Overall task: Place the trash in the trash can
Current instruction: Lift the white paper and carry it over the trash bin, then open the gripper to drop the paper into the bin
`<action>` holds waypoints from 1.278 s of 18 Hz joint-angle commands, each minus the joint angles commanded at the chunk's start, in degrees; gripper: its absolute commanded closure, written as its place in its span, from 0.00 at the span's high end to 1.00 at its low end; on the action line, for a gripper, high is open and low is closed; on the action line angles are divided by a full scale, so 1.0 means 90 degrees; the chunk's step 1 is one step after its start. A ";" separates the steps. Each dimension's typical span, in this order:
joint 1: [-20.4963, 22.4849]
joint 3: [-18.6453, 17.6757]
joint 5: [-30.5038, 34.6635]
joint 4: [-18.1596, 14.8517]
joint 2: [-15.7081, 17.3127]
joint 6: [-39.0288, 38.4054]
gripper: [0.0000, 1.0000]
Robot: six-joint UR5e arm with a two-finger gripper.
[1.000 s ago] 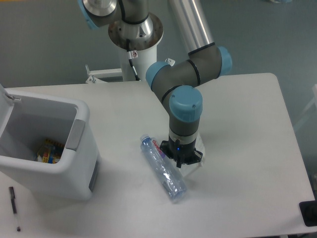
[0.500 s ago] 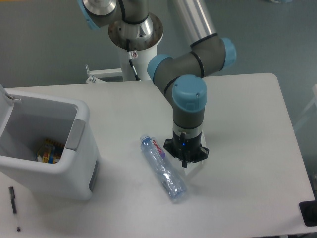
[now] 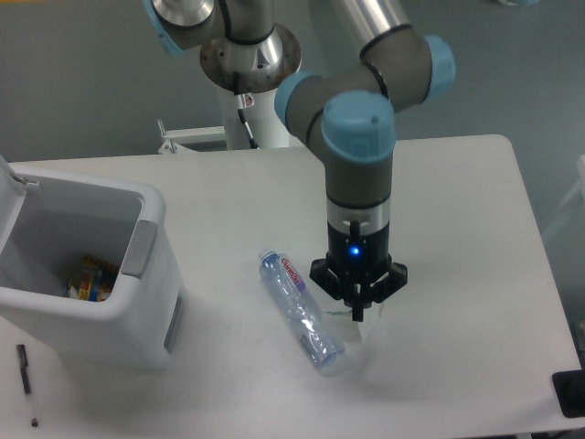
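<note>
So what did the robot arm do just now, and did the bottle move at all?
The gripper rose well up off the table, shifting only a little sideways, and the arm above it stands straighter. Something small and whitish hangs at its fingertips, maybe the paper wrapper, but whether it is gripped is hard to tell. The bottle did not move. The trash can stayed open in its place, and the pen stayed put too.
</note>
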 joint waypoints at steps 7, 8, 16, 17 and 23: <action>-0.0722 0.0196 -0.0401 0.0000 0.0703 -0.0781 0.00; -0.0878 0.0215 -0.0411 0.0000 0.0791 -0.0908 0.00; -0.2050 0.0303 -0.0401 0.0000 0.1241 -0.1495 0.00; -0.2148 0.0303 -0.0401 0.0000 0.1241 -0.1505 0.00; -0.2461 0.0245 -0.0401 0.0000 0.1057 -0.1495 0.00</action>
